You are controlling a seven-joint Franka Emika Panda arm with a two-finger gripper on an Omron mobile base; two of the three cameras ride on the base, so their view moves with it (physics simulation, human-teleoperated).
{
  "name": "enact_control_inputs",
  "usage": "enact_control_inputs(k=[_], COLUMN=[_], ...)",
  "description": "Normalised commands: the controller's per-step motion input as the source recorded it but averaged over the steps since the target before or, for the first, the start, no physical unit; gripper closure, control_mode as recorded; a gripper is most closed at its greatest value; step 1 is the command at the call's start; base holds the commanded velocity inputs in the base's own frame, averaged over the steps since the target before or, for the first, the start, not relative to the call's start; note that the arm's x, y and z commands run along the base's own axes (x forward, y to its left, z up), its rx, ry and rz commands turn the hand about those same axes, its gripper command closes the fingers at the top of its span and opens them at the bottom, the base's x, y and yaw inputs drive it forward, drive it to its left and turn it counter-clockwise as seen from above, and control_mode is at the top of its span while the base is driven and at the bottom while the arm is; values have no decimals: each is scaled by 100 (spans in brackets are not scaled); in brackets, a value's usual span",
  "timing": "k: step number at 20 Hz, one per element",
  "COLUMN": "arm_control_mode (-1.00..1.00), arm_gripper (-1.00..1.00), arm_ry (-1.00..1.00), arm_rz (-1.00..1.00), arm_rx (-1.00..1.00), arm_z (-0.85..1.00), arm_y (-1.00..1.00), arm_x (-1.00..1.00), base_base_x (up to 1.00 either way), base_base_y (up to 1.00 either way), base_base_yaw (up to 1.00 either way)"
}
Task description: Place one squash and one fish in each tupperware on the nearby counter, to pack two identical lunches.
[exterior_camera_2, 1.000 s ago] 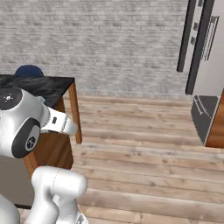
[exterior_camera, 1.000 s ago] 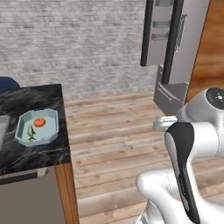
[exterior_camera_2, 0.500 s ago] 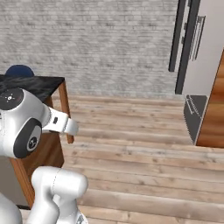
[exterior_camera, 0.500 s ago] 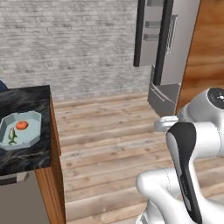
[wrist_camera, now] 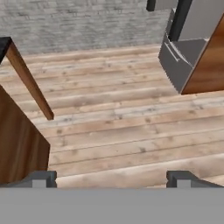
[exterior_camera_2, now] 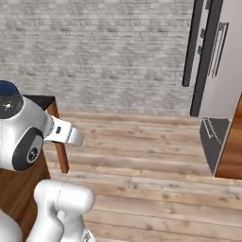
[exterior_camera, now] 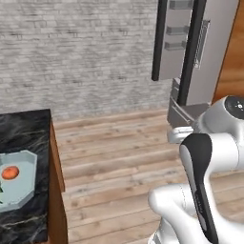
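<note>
Left base view, far left: black veined counter (exterior_camera: pixel 26 128) on a wooden base, cut by the frame edge. On it sits the pale blue-grey tupperware (exterior_camera: pixel 25 183), also cut at the left edge. One orange squash (exterior_camera: pixel 10 172) lies inside the tray, toward its left side. A sliver of green at the tray's left edge may be the fish, too little visible to tell. Middle: bare wood plank floor (exterior_camera: pixel 114 157), grey brick wall (exterior_camera: pixel 76 52) behind. Right: grey fridge (exterior_camera: pixel 190 43) with a dark handle, wooden panel beside it.

Hand view: gripper (wrist_camera: pixel 111 179) spread wide, fingertips (wrist_camera: pixel 41 178) far apart at the bottom, nothing between them, plank floor below. Counter's wooden side at left, fridge base at upper right.

Right base view: counter corner (exterior_camera_2: pixel 45 100) at left behind the arm.
</note>
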Motion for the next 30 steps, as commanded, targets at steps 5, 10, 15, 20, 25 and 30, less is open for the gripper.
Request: enact_control_inputs(k=[5,10,15,20,25,30], arm_control_mode=[100,100,100,100,100,100], arm_gripper=[-100,-100,-100,-100,-100,-100], arm_ry=[0,0,0,0,0,0], arm_rz=[0,0,0,0,0,0], arm_rx=[0,0,0,0,0,0], arm_z=[0,0,0,0,0,0], arm_y=[0,0,0,0,0,0], arm_x=[0,0,0,0,0,0], base_base_x=[100,100,100,100,87,59], base_base_y=[-51,-28,2,10,27,23], base_base_yaw=[-6,-15,-25,-33,-35,-35])
